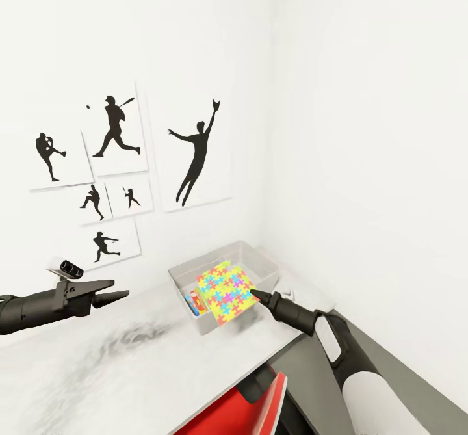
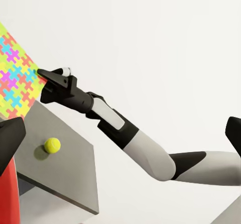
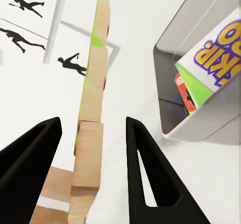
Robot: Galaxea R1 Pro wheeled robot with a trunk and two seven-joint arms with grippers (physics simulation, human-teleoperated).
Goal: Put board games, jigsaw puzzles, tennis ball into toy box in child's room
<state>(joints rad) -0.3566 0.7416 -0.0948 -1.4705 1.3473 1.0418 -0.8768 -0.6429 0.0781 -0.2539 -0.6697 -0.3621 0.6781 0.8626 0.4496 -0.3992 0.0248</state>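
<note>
The toy box [image 1: 263, 261] sits on the table [image 1: 97, 363], back in the corner by the walls. A puzzle [image 1: 226, 290] leans over the box's front part. Game boxes [image 3: 211, 58] lie inside, under it. The ball [image 2: 52, 145] sits on a lower part beside.

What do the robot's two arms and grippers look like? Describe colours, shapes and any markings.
Both grippers are matte black, each with two long tapering fingers. The left gripper has a small white-and-black camera module mounted above its wrist. The right gripper sits on a black wrist with a white inset panel; behind it the right arm has rounded white shells alternating with black joint sections. No cables or lettering are visible.
</note>
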